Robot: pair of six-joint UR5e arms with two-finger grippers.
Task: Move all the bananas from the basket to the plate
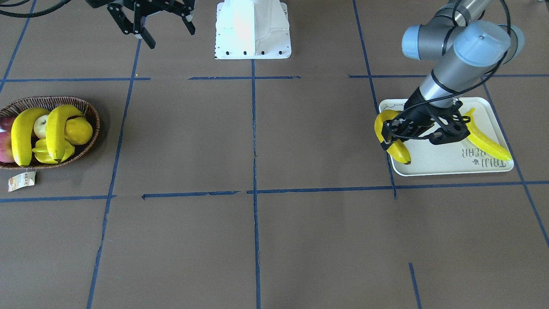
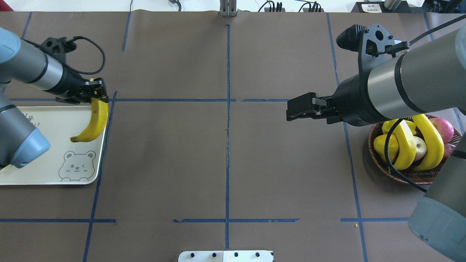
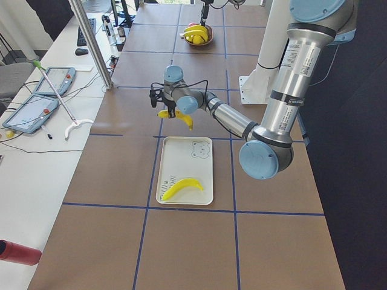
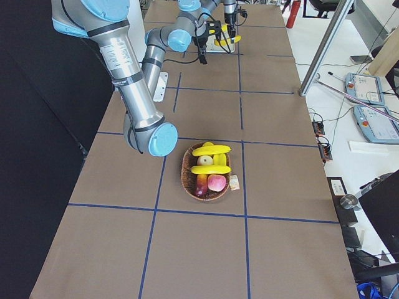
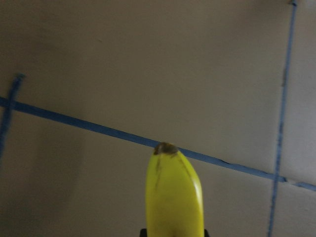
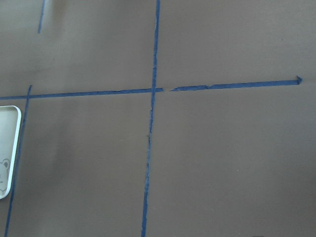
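Note:
My left gripper (image 2: 95,91) is shut on the middle of a yellow banana (image 2: 93,123), which hangs over the plate's edge nearest the table's middle; it also shows in the left wrist view (image 5: 174,197). The cream bear plate (image 2: 43,145) holds a second banana (image 1: 487,139). Two more bananas (image 1: 23,137) (image 1: 58,128) lie in the wicker basket (image 1: 92,116) on the other side. My right gripper (image 2: 291,109) is open and empty, in the air between the table's middle and the basket (image 2: 411,176).
The basket also holds a red apple (image 2: 442,129), a pale round fruit (image 1: 40,126), a yellow lemon-like fruit (image 1: 79,131) and a ridged yellow fruit (image 1: 43,152). A paper tag (image 1: 20,181) hangs off it. The robot's white base (image 1: 253,30) stands at the table's edge.

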